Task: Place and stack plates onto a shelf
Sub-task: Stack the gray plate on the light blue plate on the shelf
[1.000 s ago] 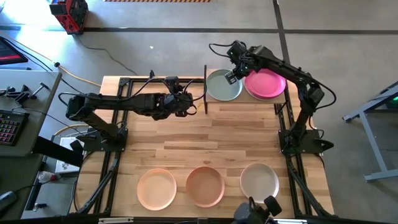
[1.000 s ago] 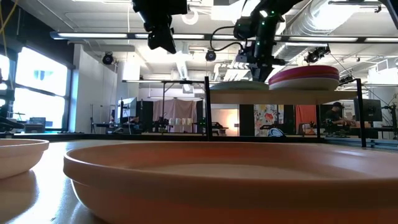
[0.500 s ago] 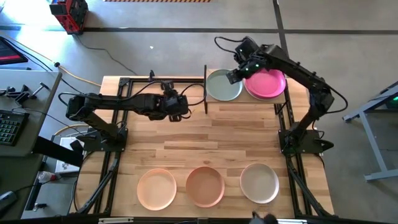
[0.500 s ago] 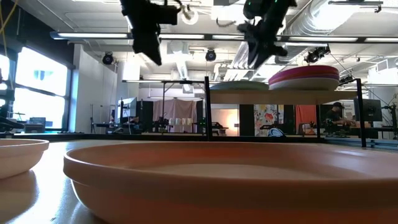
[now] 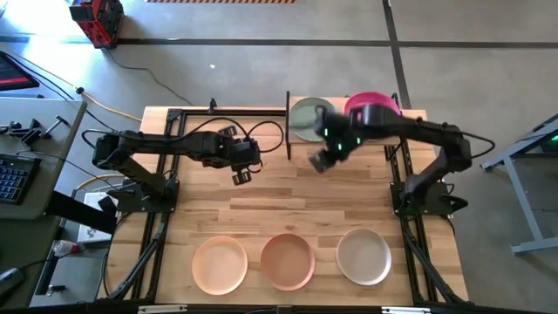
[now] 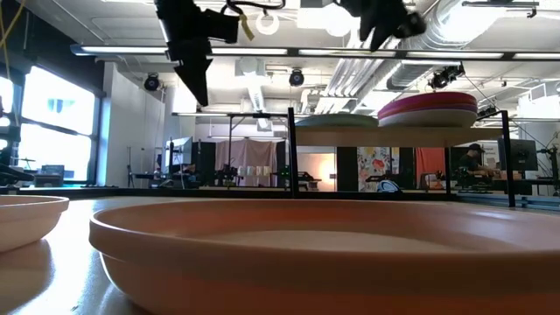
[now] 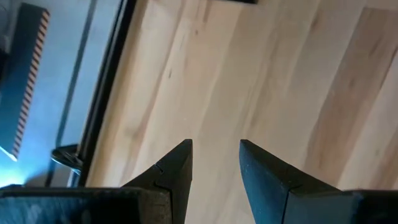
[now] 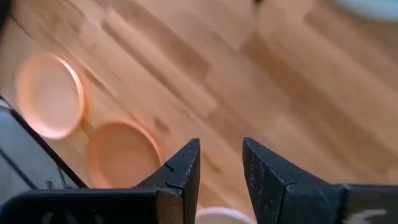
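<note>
We are working on a slatted light-wood tabletop (image 5: 296, 187) set on a concrete floor, with an open workshop visible beyond it in the low view. Ahead of our right gripper (image 5: 319, 160), which hangs over bare wood with its fingers (image 8: 186, 165) spread a little and holding nothing, three plates lie along the near edge: a peach plate (image 5: 220, 264), a terracotta plate (image 5: 288, 260) and a beige-grey plate (image 5: 364, 255), all well apart from those fingers. Behind that gripper stands the shelf (image 6: 385, 133), carrying a pale blue-green plate (image 5: 305, 118) and, beside it, a magenta plate (image 5: 370, 106) topping a small stack. Our left gripper (image 5: 241, 176) waits over bare boards, fingers (image 7: 177, 165) slightly parted and empty too. We judge these plates to be stiff, fairly light and matte, so not very slippery, though possibly brittle if dropped. The upturned rim is the only place to take hold: one finger inside the wall, one outside, at the edge nearest the fingers, lifting level to avoid tipping.
</note>
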